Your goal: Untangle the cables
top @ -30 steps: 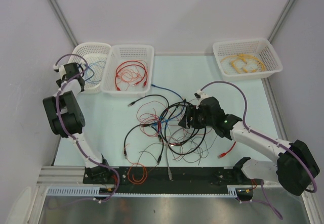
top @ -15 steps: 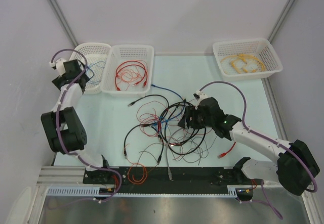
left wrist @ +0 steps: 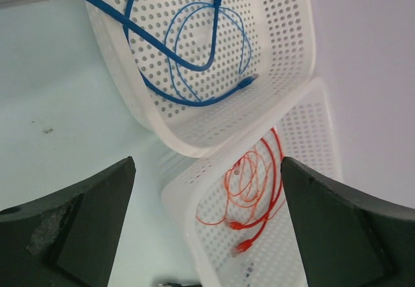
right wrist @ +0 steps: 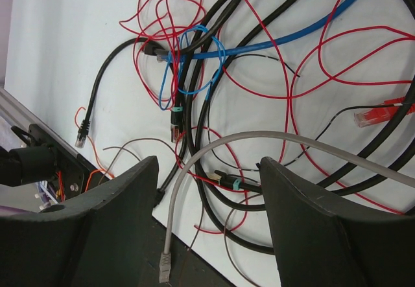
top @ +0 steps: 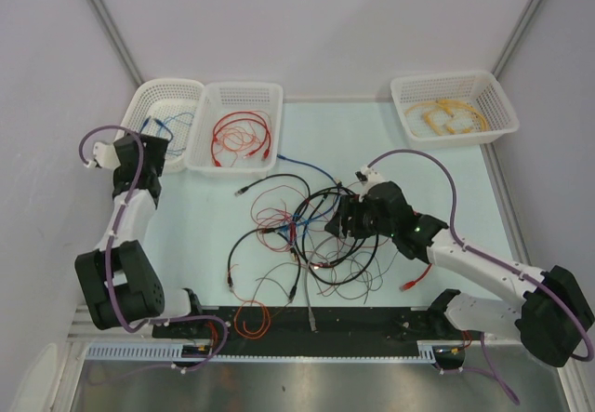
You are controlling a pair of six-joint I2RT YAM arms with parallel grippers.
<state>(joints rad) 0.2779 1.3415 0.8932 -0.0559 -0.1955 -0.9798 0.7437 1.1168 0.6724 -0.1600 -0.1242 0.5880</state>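
Note:
The cables [top: 307, 235] lie as a jumble of black, blue, red and thin reddish-brown wires in the middle of the table. My right gripper [top: 342, 219] hovers over the jumble's right side, open and empty. In the right wrist view its gripper [right wrist: 207, 170] frames a grey cable [right wrist: 194, 157], black cables [right wrist: 214, 105], a blue cable [right wrist: 285, 37] and red wires [right wrist: 162, 15]. My left gripper [top: 147, 156] is open and empty, beside the left baskets and far from the jumble. Its gripper [left wrist: 207, 170] frames the basket rims.
A white basket [top: 149, 96] holds a blue cable [left wrist: 188, 67]. The basket beside it [top: 209, 156] holds red cables [left wrist: 256, 183]. A third basket [top: 493, 124] at the back right holds yellow cables. An orange loop [top: 251, 319] and a red plug [top: 414, 280] lie near the front edge.
My left arm has moved up beside the blue-cable basket. My right gripper has barely shifted over the jumble.

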